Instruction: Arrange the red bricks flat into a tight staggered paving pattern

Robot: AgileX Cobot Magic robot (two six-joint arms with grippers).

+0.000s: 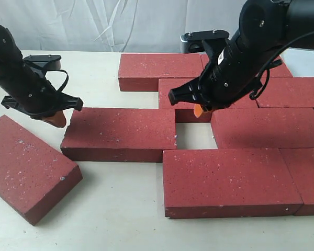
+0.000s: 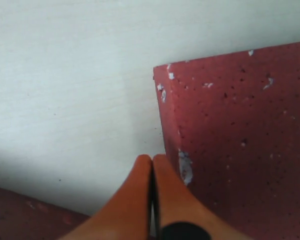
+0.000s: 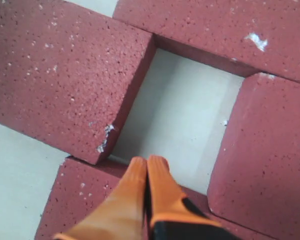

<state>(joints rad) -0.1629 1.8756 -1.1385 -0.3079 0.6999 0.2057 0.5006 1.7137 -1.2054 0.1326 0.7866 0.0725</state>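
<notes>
Left gripper (image 1: 56, 119) pinched empty at middle brick (image 1: 120, 130) end; right gripper (image 1: 198, 110) likewise, above gap (image 1: 193, 135). Next: push brick toward gap, closing it.

A: What's behind the bench (image 1: 120, 214)?
B: A white cloth (image 1: 94, 23), hanging in loose folds right across the back.
A: And the bench top itself?
B: Pale cream, matte, faintly grained, evenly lit, with only soft shadows

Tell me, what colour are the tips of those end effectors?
Orange; the right end effector shows it best in the right wrist view.
</notes>
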